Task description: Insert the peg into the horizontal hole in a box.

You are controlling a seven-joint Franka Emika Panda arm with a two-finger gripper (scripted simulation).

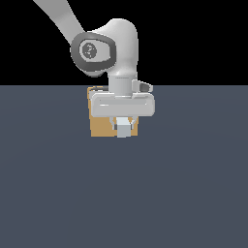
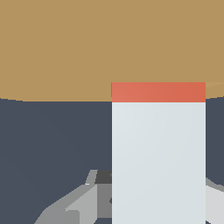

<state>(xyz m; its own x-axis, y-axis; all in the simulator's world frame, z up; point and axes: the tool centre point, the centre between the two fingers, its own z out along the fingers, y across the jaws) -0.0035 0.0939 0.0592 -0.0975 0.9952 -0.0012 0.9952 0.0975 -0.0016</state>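
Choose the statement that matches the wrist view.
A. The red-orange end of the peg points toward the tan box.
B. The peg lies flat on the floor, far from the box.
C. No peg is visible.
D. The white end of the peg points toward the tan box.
A: in the wrist view the peg, held at the gripper, has its red-orange end against the tan box, with the white part behind it.

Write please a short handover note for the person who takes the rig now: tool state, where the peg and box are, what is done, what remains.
Tool: shut on the peg, held in front of the box.
Peg: the wrist view shows its red-orange end against the box face, only a short strip of red showing.
Hole: not visible in either view, hidden by the peg and the arm.
Done: peg grasped and brought to the box.
Left: I cannot tell how far the peg has entered; confirm alignment, push it in, then release.
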